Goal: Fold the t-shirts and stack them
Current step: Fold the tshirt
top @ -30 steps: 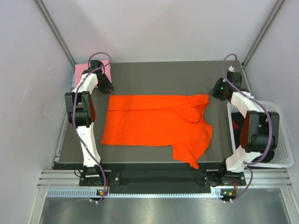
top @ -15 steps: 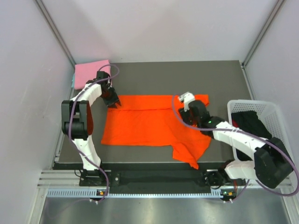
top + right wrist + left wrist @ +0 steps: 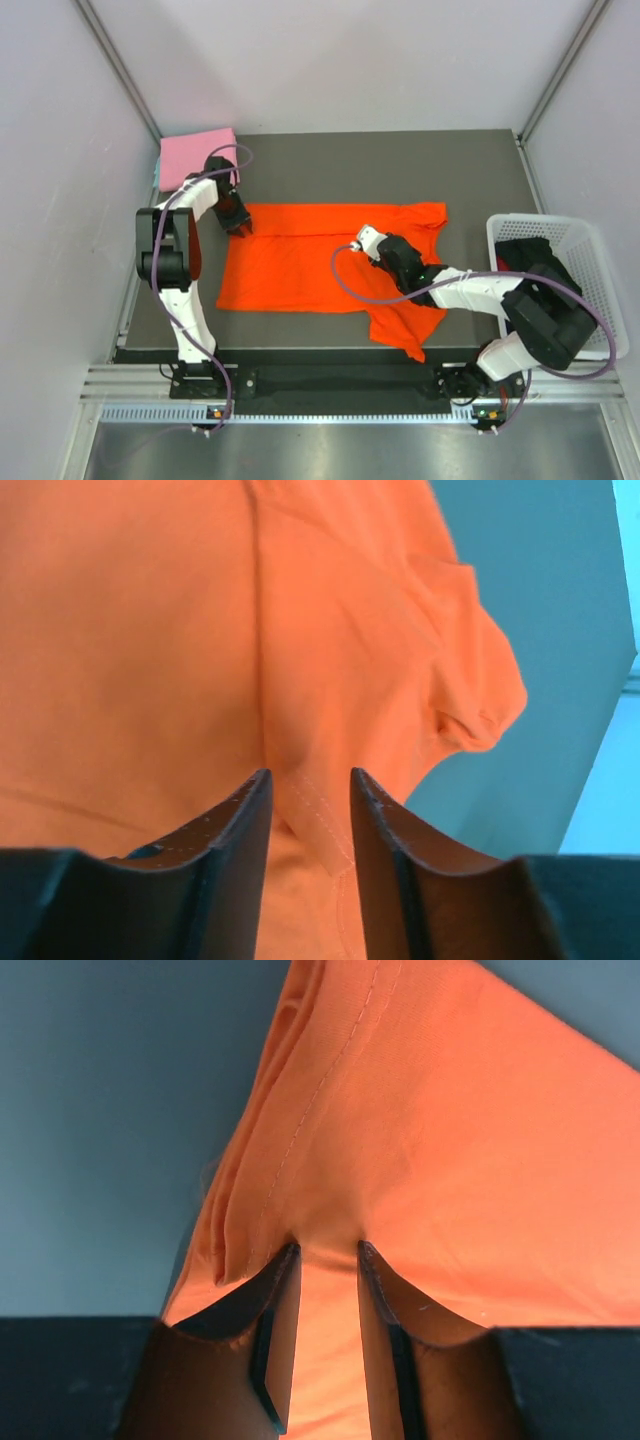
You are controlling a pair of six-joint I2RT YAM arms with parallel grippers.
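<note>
Step in hand, by judgement: an early fold of bright orange-red soft cloth t-shirt (image 3: 300,260), with grasp points being sought. Spread almost flat across dark grey table (image 3: 400,160), body to the left, one short sleeve rumpled toward the near right. Light pink cloth t-shirt (image 3: 195,155) lying as a neat rectangle at far left corner, just beyond the orange one.

Left gripper (image 3: 327,1250) down on far left corner of the orange shirt, jaws narrowly parted, small ridge of cloth gathered at the tips; cannot tell whether clamped. Right gripper (image 3: 310,775) low over the shirt's middle beside a stitched seam, jaws a narrow gap apart, nothing seen pinched.

Next, probably: firm pinches at both points, then a level, matched lift and carry across, without dragging the lower layer. Stacking with the pink shirt not yet done.
</note>
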